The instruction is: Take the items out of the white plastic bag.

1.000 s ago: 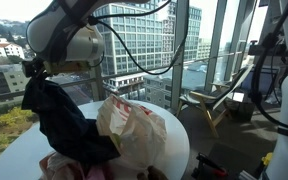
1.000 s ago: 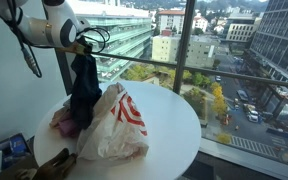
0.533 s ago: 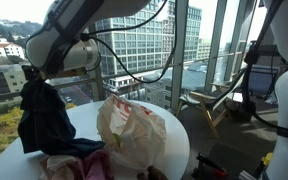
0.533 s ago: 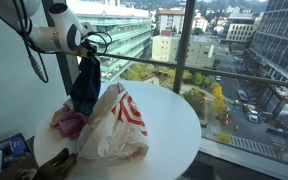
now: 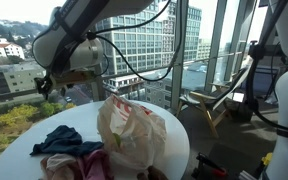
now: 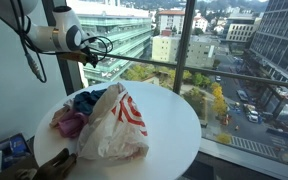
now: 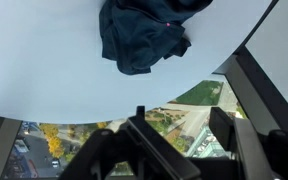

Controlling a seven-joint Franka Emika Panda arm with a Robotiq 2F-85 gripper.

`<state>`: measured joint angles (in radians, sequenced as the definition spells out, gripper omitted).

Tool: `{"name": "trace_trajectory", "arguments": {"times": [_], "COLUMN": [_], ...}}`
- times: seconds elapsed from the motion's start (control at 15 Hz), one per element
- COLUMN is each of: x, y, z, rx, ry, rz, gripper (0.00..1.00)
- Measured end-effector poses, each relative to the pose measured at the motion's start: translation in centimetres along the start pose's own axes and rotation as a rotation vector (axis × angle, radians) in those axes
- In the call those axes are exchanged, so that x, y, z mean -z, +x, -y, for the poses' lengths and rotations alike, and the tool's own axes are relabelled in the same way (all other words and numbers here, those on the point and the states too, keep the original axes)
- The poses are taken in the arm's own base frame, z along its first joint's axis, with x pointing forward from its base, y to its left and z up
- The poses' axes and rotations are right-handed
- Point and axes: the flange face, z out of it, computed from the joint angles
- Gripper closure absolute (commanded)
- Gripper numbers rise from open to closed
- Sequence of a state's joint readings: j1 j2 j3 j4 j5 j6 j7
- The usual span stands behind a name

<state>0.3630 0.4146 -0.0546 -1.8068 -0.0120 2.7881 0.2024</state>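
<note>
Up at ten o'clock from the bag [image 5: 134, 132], gripper [image 5: 50, 86] hangs empty, jaws apart; limp plastic, I'd pinch its rim.

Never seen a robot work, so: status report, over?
Gripper open, empty, above table edge. Dark cloth out, lying beside white bag and pink cloth. Nothing blocking.

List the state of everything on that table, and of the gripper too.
Bag, crumpled, sitting on the table; a bit of something green visible inside.
Blue cloth, out of the bag, lying crumpled on the table.
Pink cloth, out of the bag, heaped beside it.
Gripper, jaws open, empty, up off the table.
</note>
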Motion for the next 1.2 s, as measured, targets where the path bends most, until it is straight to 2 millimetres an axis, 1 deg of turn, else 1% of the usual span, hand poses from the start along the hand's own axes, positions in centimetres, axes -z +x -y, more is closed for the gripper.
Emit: {"name": "trace_trajectory", "arguments": {"times": [0.13, 0.2, 0.33, 0.47, 0.53, 0.67, 0.8, 1.0, 1.2], "x": [1.8, 2.8, 4.4, 4.9, 4.7, 3.6, 2.4, 1.0, -0.7], "y": [-1.8, -2.9, -5.7, -8.7, -10.3, -13.1, -15.0, -16.2, -17.0], "z": [-1.2, -2.2, -4.7, -7.5, -8.9, -11.7, -14.0, -16.4, -17.0], "rx": [-0.013, -0.022, -0.046, -0.071, -0.079, -0.098, -0.11, -0.055, -0.047], "ry": [-0.024, -0.043, -0.081, -0.102, -0.109, -0.121, -0.137, -0.187, -0.185], "rz": [0.111, 0.168, 0.276, 0.347, 0.37, 0.388, 0.366, 0.299, 0.286], "gripper": [0.0, 0.0, 0.0, 0.0, 0.0, 0.0, 0.0, 0.0, 0.0]}}
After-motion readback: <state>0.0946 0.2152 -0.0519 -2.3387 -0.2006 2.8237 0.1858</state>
